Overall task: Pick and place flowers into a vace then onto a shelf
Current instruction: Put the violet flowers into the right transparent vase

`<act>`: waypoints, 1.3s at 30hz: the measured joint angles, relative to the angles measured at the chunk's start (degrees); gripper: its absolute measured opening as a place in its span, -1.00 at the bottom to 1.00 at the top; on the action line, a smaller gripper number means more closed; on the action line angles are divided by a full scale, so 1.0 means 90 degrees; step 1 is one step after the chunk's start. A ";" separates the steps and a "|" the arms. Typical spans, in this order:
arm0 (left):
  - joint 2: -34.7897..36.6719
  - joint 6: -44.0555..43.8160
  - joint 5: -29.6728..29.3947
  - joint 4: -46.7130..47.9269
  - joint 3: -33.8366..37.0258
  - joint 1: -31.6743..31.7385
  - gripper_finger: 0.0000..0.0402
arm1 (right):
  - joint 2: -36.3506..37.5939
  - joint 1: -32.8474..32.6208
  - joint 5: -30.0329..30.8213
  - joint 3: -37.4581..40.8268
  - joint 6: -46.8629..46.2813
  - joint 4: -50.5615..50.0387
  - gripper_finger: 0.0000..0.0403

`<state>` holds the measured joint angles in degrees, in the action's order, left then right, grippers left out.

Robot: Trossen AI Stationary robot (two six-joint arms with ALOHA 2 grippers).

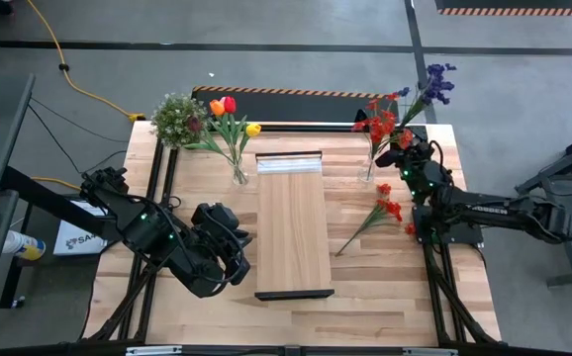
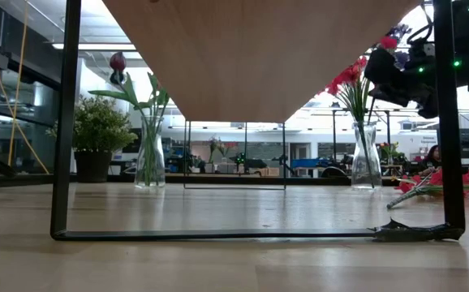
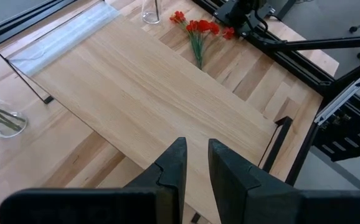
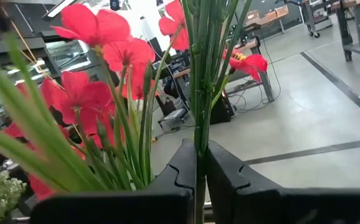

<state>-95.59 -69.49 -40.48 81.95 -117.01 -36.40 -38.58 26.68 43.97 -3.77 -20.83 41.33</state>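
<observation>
Shelf [image 1: 293, 225] between 2 vases

The only lettering that shows is on a white box [image 1: 73, 235] standing on the floor just left of the counter [image 1: 365, 287], partly hidden by the left arm. In the high view its dark print begins with the letters "SA"; the rest is covered and cannot be read. Nothing else in any view carries readable text, labels, brands or numbers.
</observation>
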 joint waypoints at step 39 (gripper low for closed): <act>0.0000 0.0002 -0.0064 -0.0002 0.0000 0.0000 -0.49 | -0.0717 -0.0005 -0.0973 0.0000 -0.0013 -0.0370 -0.87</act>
<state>-95.59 -69.47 -41.06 81.93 -117.01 -36.40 -45.03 26.63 35.21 -3.77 -20.95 38.00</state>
